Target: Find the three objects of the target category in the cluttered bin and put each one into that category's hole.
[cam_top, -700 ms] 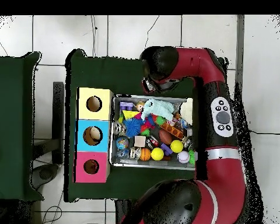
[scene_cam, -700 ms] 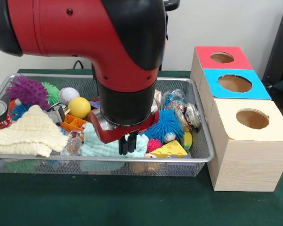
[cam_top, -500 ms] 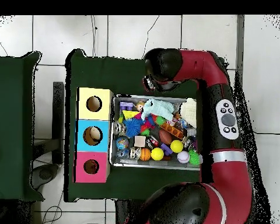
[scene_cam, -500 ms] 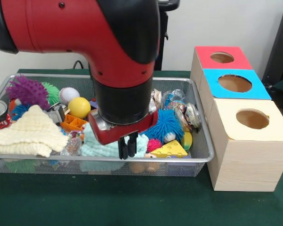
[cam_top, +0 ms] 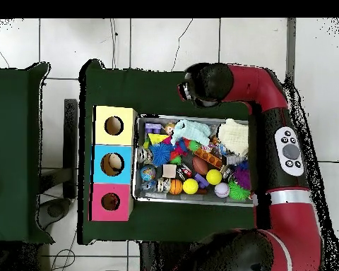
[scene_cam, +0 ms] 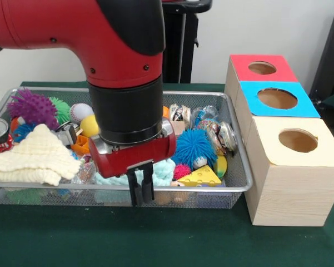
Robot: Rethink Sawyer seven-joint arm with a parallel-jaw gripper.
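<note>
front view: the red arm [scene_cam: 100, 50] comes down vertically, its gripper [scene_cam: 140, 189] hanging in front of the wire bin's [scene_cam: 233, 186] near rim, black fingers pressed together and empty, just before the mint cloth [scene_cam: 161, 171]. overhead view: the arm's wrist [cam_top: 207, 83] sits outside the bin [cam_top: 135, 159], over the green table [cam_top: 130, 88]; the gripper is hidden.

Three boxes [scene_cam: 278, 100] stand in a row just right of the cluttered bin [scene_cam: 236, 178].
</note>
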